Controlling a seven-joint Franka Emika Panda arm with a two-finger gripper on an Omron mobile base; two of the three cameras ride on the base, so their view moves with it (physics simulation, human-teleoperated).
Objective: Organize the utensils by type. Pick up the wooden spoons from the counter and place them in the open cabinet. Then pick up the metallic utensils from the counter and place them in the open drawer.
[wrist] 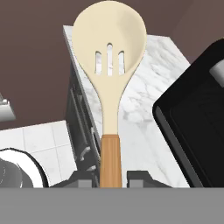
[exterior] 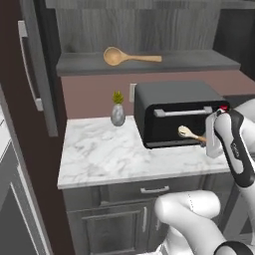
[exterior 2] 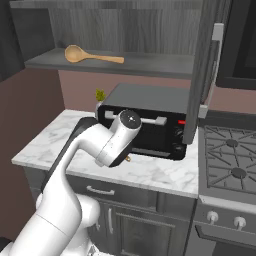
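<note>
1. Gripper [wrist: 111,177] clamped on orange-brown handle of small slotted wooden spoon [wrist: 109,65]; spoon held above the counter [exterior: 99,154], in front of black toaster oven [exterior: 174,112].
2. Large wooden spoon [exterior: 127,56] already lying on shelf of open cabinet [exterior: 199,62].
3. Advised: raise clear of oven top, carry to shelf, set down beside large spoon without knocking it.
4. Obstructions: toaster oven directly beneath shelf; cabinet door [exterior 2: 202,70] hanging open alongside; small potted plant [exterior: 118,110] near oven.

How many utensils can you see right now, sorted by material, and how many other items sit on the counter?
Wooden spoons: 2, the large spoon on the cabinet shelf and the slotted spoon in the tool.
Metal utensils: 0 in these views.
Other counter items: 2, the toaster oven and the small vase.
Total: 4
</note>
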